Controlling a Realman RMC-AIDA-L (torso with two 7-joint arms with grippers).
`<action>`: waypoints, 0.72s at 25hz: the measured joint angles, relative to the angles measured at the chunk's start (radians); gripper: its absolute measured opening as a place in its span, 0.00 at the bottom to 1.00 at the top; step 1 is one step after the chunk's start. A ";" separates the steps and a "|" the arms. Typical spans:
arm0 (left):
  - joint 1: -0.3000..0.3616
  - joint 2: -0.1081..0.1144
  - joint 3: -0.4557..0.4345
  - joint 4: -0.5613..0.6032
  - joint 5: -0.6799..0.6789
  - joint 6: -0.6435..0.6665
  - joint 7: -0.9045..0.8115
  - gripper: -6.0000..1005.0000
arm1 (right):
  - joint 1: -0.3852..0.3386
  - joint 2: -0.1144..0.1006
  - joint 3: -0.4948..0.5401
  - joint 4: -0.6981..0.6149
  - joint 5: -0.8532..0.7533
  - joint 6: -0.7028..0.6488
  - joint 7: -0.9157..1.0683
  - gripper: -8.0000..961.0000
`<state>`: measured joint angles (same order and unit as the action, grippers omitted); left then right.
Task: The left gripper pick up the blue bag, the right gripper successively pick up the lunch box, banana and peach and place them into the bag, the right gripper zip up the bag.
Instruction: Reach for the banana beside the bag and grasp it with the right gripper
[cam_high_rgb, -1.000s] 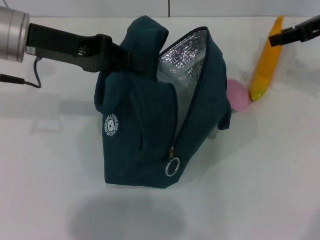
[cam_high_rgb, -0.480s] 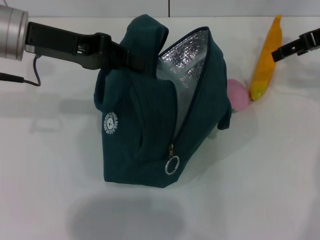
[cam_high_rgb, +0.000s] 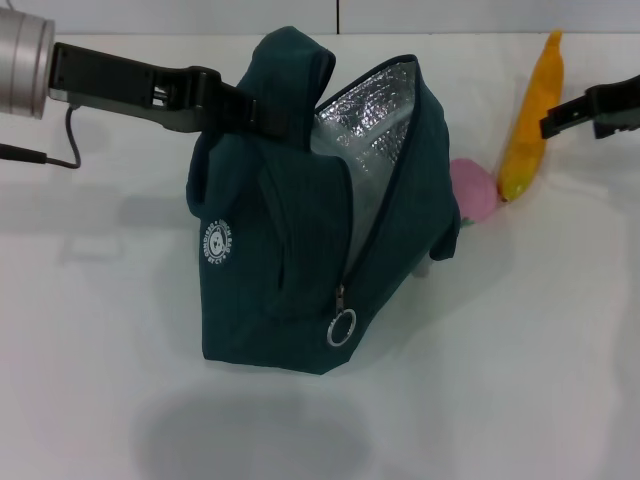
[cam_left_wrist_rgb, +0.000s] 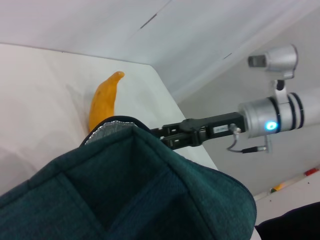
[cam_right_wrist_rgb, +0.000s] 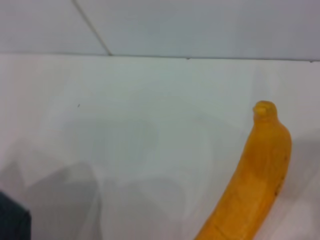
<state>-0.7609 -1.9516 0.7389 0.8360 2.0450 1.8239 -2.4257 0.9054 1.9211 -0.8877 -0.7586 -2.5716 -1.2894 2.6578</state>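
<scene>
The bag (cam_high_rgb: 300, 240) stands nearest on the white table (cam_high_rgb: 520, 380), its zipper open so the foil lining shows, and the left gripper (cam_high_rgb: 262, 115) is pinched on its top handle from the left. Just behind the bag's right side lies the peach (cam_high_rgb: 474, 188), with the banana (cam_high_rgb: 532, 115) beside it reaching toward the far edge. The right gripper (cam_high_rgb: 560, 118) hangs just right of the banana, apart from it; its fingers are spread.
</scene>
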 joint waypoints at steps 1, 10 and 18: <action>0.000 0.000 0.000 0.000 0.000 0.000 0.005 0.05 | 0.000 0.008 0.004 0.016 0.004 0.022 0.006 0.88; 0.000 0.016 0.004 0.000 0.000 0.001 0.050 0.05 | -0.003 0.040 0.009 0.121 0.120 0.183 0.028 0.88; 0.000 0.018 0.006 0.000 0.003 0.006 0.079 0.05 | -0.002 0.042 0.008 0.138 0.138 0.190 0.038 0.87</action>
<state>-0.7609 -1.9334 0.7452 0.8361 2.0476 1.8299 -2.3466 0.9038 1.9630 -0.8799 -0.6204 -2.4334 -1.0998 2.6958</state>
